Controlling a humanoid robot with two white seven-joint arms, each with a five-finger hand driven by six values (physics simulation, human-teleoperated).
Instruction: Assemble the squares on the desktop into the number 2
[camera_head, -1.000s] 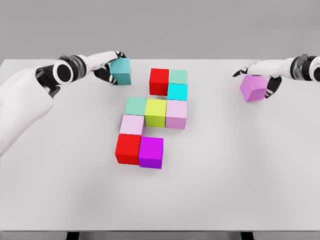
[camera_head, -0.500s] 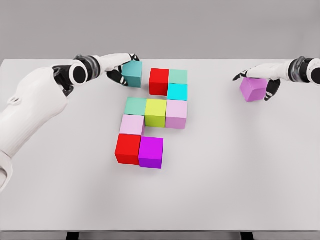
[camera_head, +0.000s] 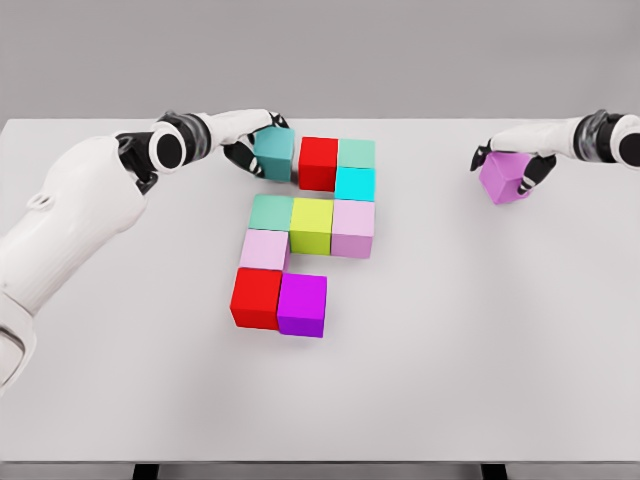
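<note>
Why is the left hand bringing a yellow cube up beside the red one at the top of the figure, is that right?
Not quite: the head view shows the left hand holding a teal cube, not a yellow one, beside the top red cube. The only yellow-green cube sits in the middle row.

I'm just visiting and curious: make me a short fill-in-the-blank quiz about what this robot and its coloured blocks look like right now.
1. The left robot hand holds a ____ block beside the upper red block.
2. The right robot hand grips a ____ block, far from the others.
3. The bottom row has a red block and a ____ one.
4. The yellow-green block sits in the ____ row.

Missing words: teal; purple; magenta; middle
</note>
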